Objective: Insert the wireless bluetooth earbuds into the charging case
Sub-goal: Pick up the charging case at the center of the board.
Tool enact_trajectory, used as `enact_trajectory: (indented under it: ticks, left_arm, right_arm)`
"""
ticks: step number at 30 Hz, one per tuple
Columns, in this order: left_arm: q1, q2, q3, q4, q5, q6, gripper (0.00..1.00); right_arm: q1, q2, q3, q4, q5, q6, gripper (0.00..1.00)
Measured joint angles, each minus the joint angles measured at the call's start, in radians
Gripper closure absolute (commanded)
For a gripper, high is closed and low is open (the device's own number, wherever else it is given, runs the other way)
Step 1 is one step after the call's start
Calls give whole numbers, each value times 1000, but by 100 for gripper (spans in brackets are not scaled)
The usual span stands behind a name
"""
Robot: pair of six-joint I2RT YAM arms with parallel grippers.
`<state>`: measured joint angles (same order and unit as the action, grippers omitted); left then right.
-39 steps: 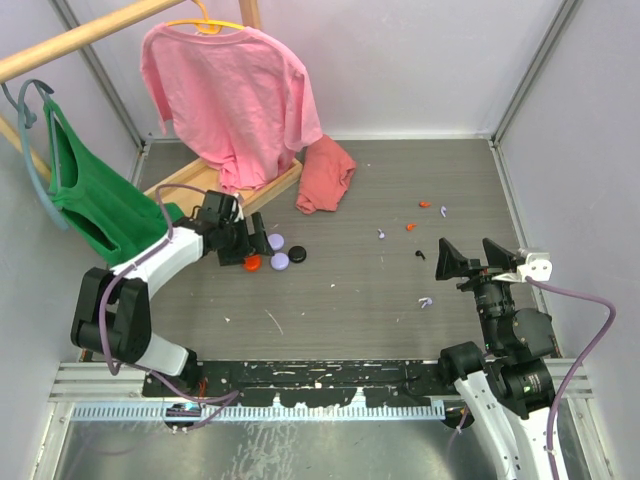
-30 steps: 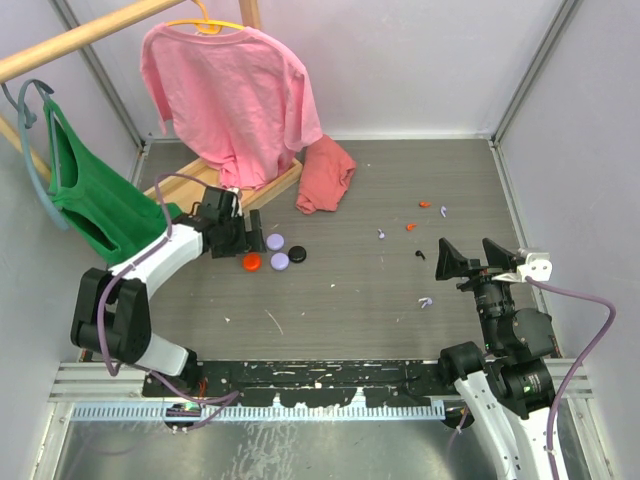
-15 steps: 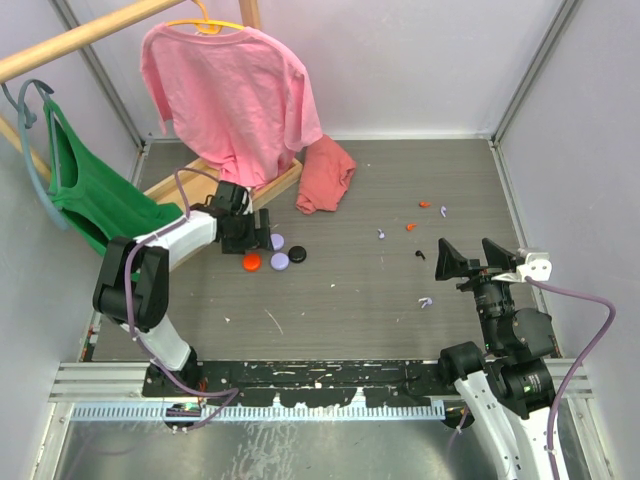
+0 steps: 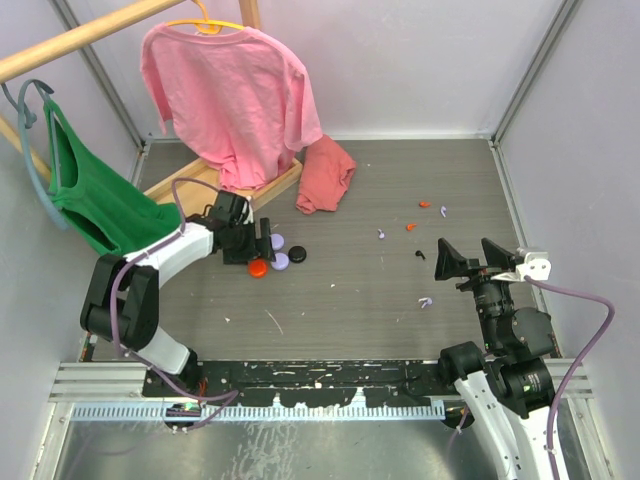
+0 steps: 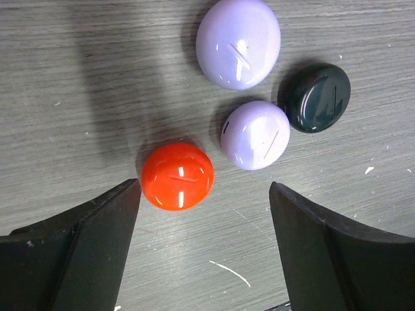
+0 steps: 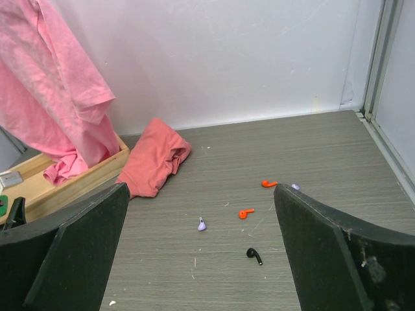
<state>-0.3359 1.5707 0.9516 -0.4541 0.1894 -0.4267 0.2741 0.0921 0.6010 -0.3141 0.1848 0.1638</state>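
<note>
Earbuds [image 4: 410, 226] are lying loose centre-right, well apart from the cases at left, where the L gripper [image 5: 203, 195], jaws apart w/ nothing held, is re-centring and narrowing round the orange-red case [image 5: 177, 175]; R gripper [image 4: 465, 258] is hanging spread wide, so pick-up is still pending.

A grey wood-grain surface [image 4: 360, 300] with pale scuffs is closed in by plain white walls [image 4: 420, 60] that meet at slim metal corner posts [image 4: 522, 72]. At the far left stands a light wooden clothes rack [image 4: 80, 40]. From it hang a pink T-shirt [image 4: 235, 100] on a yellow hanger [image 4: 215, 24] and a green garment [image 4: 95, 205] on a grey-blue hanger [image 4: 33, 165]. A crumpled salmon cloth [image 4: 325, 175] lies beside the rack's wooden base frame [image 4: 280, 182]. The light is even and soft.
</note>
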Motion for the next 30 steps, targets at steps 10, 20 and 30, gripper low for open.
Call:
enact_trajectory:
  ticks: [10,20,30]
  left_arm:
    - [-108,-47,-2,-59,-203,34,17]
    - [-174,-24,-6,-81,-322,103,19]
    - [-177,57,2,-82,-335,129,25]
  right_arm:
    - [0,0,-1,0,-4,0,0]
    - [0,6,-2,0,-5,0,0]
    - [0,6,-2,0,-8,0,0]
